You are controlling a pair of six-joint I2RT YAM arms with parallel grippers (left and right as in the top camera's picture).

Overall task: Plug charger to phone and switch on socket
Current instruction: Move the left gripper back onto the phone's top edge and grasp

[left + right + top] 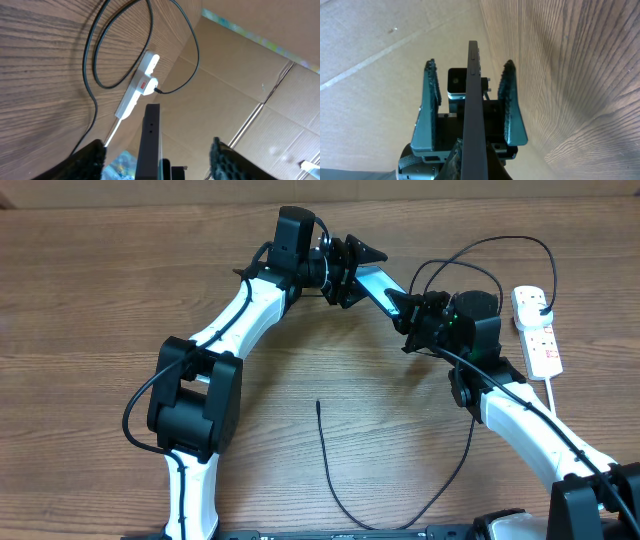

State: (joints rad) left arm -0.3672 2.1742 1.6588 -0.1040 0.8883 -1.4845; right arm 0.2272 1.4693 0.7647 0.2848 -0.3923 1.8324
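Left gripper [366, 278]: released. Its fingers [92, 159] are spread wide either side of the phone, and from here they seem to touch neither face.
Charger [330, 470]: the thin black cable trails across the table [100, 300]. Its free tip lies on the bare wood in front of the arms, well apart from the phone, with no gripper near it.
Phone [374, 283]: up off the table between the two grippers, with the blue screen lit.
Right gripper [408, 312]: looks clenched on one end of the phone and seems to carry it alone, and its own fingers are plainly visible in the wrist view.
Socket [537, 330]: lies flat at the far right. The charger's white plug sits in one outlet, and I cannot tell how the red switches are set.
Done: the phone is picked up and the plug is in the strip.
Left: fetch the tip, push it into the phone, press the switch.
Around: the thick white cord [553, 390] runs off the strip beside the right arm, and a cardboard wall [250, 100] stands behind.
In the way: the cable loops near the socket, under and around the right arm, so I'd say it could snag.
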